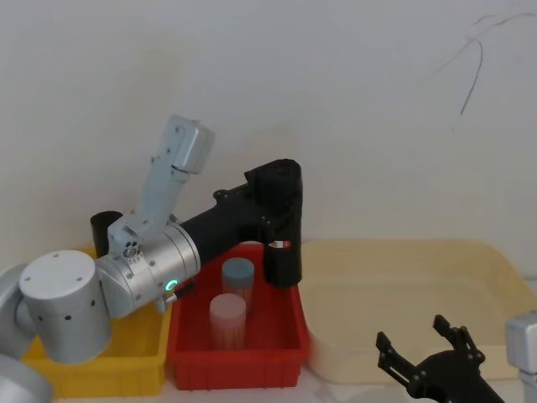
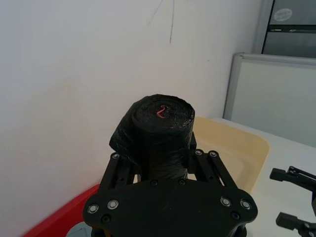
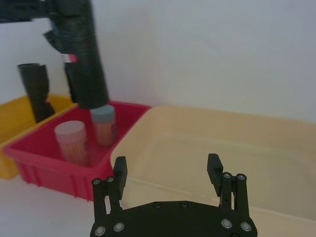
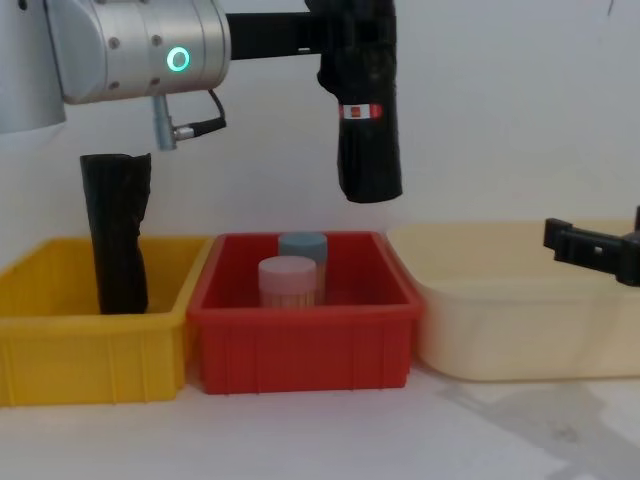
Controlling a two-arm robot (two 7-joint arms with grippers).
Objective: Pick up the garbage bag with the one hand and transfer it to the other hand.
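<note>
**Banded roll held aloft over the red bin, second claw waiting empty**

Nearest the robot, at 5 o'clock in the head view, the right claw (image 1: pixel 426 342) hovers low by the near wall of the cream tub (image 1: pixel 403 260). Its two fingers are spread wide with nothing between them.

Three bins stand side by side on the white counter (image 4: pixel 400 430). From 9 o'clock round to 3 they are the yellow bin (image 4: pixel 90 350), the red bin (image 4: pixel 300 350) and the cream tub. In the red bin a pink-lidded jar (image 4: pixel 287 280) stands in front of a blue-grey-lidded jar (image 4: pixel 302 245). A plain black roll (image 4: pixel 115 240) stands upright in the yellow bin.

The left arm, its ring glowing green, comes in from 8 o'clock. The left claw (image 1: pixel 281 195) is clamped across the upper part of the garbage bag (image 4: pixel 370 160). The roll hangs nearly upright in the air over the far right part of the red bin, and its lower end is well clear of the jars and the rim. Its red-and-white label band (image 4: pixel 360 111) sits just below the grip. The two claws are well apart.
</note>
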